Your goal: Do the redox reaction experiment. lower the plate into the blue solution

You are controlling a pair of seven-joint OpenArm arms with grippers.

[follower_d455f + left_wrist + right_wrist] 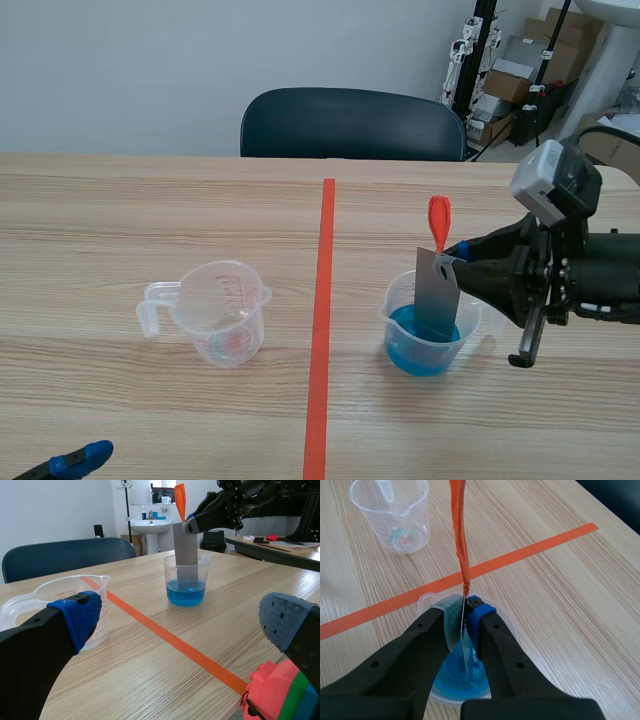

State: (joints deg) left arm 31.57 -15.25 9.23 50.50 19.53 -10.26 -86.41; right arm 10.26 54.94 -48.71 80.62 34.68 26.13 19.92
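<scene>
The right arm is in over the clear plastic beaker of blue solution. The right arm's jaws are clamped tight on the thin grey metal plate, pinching it near its top edge. An orange-red strip sticks up just above them.

The plate hangs upright, long axis straight up and down, broad face toward the camera between the arms. From the right wrist it's a bare sliver, edge-on between the two pads, with the beaker's mouth directly beneath. That's the line that matters: plate under the jaws, solution around the plate's lower end, all stacked vertically.

The plate's lower end is inside the rim, down in the blue. I can't tell through the plastic how deep it sits. To my eye this wants a straight drop with no tilt. The beaker is narrow and the jaws ride close above its rim, so a sideways drift could nudge the wall.

The left arm's jaws sit low at the robot's near left, blue pads spread wide with nothing between them, well apart from the beaker. Across the orange-red tape line a clear measuring jug with red markings stands on the pale wooden desk. The right arm is plainly the nearer one.
</scene>
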